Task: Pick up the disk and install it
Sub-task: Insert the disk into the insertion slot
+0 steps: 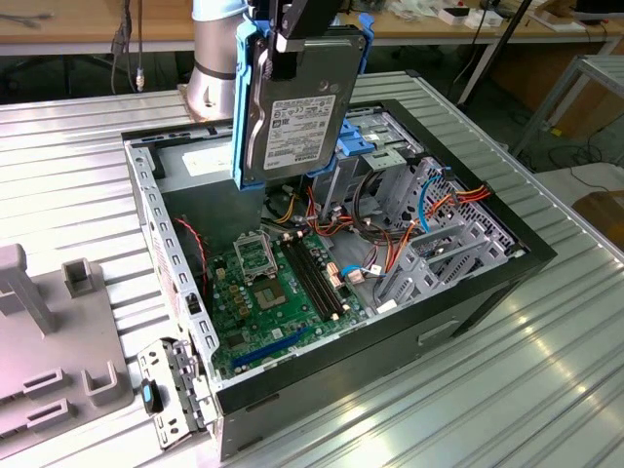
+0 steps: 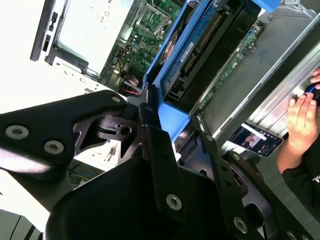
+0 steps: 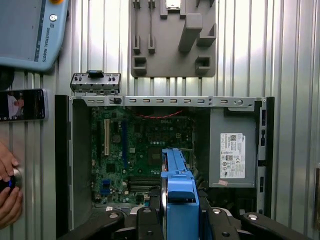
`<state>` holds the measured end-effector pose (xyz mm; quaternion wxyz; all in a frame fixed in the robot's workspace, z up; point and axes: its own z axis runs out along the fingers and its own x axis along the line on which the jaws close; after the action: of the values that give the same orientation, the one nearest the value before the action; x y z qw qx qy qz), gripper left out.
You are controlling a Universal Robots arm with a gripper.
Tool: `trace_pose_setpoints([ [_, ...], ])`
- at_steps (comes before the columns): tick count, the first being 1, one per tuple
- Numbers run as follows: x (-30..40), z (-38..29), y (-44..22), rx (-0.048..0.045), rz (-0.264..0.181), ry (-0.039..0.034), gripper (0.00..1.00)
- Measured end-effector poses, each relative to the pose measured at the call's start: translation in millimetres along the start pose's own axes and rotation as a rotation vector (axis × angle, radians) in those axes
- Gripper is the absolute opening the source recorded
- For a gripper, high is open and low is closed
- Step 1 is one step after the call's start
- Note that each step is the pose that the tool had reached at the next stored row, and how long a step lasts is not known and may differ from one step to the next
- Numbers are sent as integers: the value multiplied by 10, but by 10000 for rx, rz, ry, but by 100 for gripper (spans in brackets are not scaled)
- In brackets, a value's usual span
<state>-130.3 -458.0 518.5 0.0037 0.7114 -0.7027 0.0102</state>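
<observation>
Disk (image 1: 297,112) off the table, carried on edge by the gripper (image 1: 292,44) in the exterior view: label face to the camera, long axis near vertical, blue rails (image 1: 243,107) down its sides. Gripper is clamped on the disk's upper end, so the disk hangs straight below it. It hovers over the far part of the open computer case (image 1: 390,341), above the motherboard (image 1: 268,283). What looks like the drive bay (image 1: 395,156) lies just beside and lower, toward the exterior view's right. A grey fixture (image 1: 49,331) sits well apart on the exterior view's left. In the second wrist view the black fingers (image 2: 150,127) are pressed against a blue rail from both sides. The disk's underside (image 2: 210,40) runs away from them toward the case floor. A person's hand (image 2: 302,117) and a phone (image 2: 257,140) lie outside the case wall. In the first wrist view the disk is seen edge-on, with the rail's blue strip (image 3: 177,185) between the closed fingers. It sits over the board, with the power supply (image 3: 232,155) apart to one side. Judgement: disk is not seated yet.
</observation>
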Motion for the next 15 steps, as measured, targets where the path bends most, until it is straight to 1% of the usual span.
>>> trace_pose_setpoints([
  [2, 0, 0, -22, 0, 0, 0, 36],
  [3, 1, 1, -65, 0, 0, 0, 36],
  [8, 2, 2, -158, 0, 1, -1, 36],
  [12, 4, 3, -304, 0, 0, 0, 36],
  [15, 5, 4, -371, 0, 0, -1, 36],
])
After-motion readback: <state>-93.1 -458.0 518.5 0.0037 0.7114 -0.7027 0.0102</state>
